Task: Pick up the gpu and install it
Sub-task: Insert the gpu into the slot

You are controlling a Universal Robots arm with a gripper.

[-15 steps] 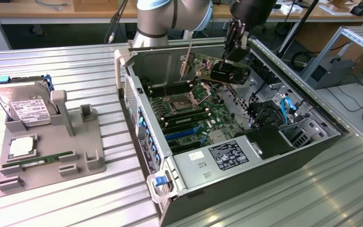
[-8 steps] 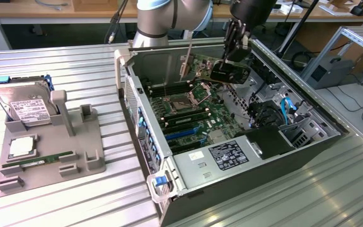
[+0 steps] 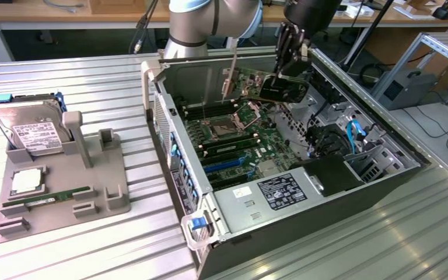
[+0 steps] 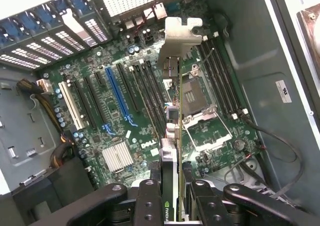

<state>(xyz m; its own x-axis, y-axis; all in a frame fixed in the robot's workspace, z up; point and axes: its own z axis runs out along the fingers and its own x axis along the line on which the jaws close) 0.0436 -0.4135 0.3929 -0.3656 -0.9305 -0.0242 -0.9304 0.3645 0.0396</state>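
Observation:
The gpu (image 3: 265,86) hangs above the open computer case (image 3: 286,198), held on edge over the motherboard (image 3: 232,140). My gripper (image 3: 290,67) is shut on the card's upper edge. In the wrist view the gpu (image 4: 172,136) is seen edge-on, its silver bracket (image 4: 181,33) pointing toward the case's rear wall. Dark fingers (image 4: 150,201) clamp the card from both sides. It hovers over the motherboard (image 4: 100,116), between the blue expansion slot (image 4: 117,98) and the CPU socket (image 4: 200,111), not touching the board.
A grey fixture tray (image 3: 60,192) stands at the exterior view's left, carrying a silver hard drive (image 3: 31,131), a CPU chip (image 3: 26,181) and a green memory stick (image 3: 49,198). Cables (image 3: 352,137) and a power supply (image 3: 282,192) fill the case's near end.

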